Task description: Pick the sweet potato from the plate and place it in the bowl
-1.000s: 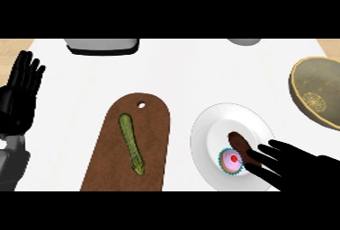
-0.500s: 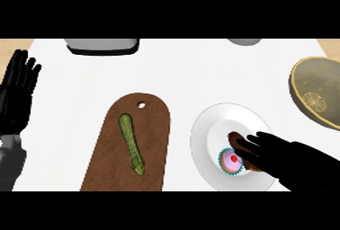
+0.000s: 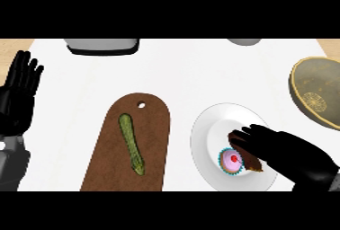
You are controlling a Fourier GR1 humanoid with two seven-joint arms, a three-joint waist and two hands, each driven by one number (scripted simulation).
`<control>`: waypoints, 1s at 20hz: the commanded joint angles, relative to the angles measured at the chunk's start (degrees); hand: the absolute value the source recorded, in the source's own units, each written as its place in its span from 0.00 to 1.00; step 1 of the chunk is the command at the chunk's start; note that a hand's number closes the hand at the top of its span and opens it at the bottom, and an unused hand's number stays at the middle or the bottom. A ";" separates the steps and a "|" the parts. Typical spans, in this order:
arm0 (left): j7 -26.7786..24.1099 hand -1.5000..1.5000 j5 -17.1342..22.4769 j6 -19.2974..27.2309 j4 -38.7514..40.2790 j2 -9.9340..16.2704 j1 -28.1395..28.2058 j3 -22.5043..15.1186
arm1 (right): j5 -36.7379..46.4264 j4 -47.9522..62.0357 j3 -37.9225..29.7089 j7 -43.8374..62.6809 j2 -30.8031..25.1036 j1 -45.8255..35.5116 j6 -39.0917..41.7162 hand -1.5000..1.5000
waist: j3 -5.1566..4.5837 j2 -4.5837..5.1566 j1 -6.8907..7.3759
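A brown sweet potato (image 3: 236,140) lies on the white plate (image 3: 211,130) right of centre. My right hand (image 3: 282,150) comes in from the lower right and lies over it, fingers stretched out over its middle, so only its two ends show. The olive-brown bowl (image 3: 317,92) stands at the right edge, beyond the plate. My left hand (image 3: 19,96) rests open at the left edge, fingers up.
A pink cupcake in a teal wrapper (image 3: 231,161) sits on the plate just left of my right hand. A brown cutting board (image 3: 109,152) with a long green vegetable (image 3: 131,143) lies left of the plate. Grey objects (image 3: 103,45) stand at the far edge.
My right hand has slid left across the plate onto the sweet potato, and its fingers have gone from spread to close together. The left hand has barely moved.
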 commanded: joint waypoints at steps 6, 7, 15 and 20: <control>-2.99 0.50 -2.36 -2.09 -1.02 -2.59 3.72 1.66 | 6.63 6.92 -0.05 -8.92 4.70 -1.44 -0.95 0.00 | -0.01 -0.01 0.14; 1.95 0.50 -0.96 -2.40 2.79 -0.36 -4.11 3.17 | 9.09 5.08 1.25 -10.63 3.34 2.96 -5.09 0.00 | 0.00 0.00 -0.36; -3.36 0.50 -3.57 -4.38 0.28 -3.26 2.27 3.88 | 14.92 11.55 -0.07 -11.44 8.61 0.35 -3.71 0.00 | -0.02 -0.01 -0.08; 5.00 0.50 -3.63 -2.80 -3.25 -2.73 -1.15 4.04 | 19.83 21.76 1.48 -12.51 13.52 -1.83 -8.51 0.00 | 0.01 0.00 0.08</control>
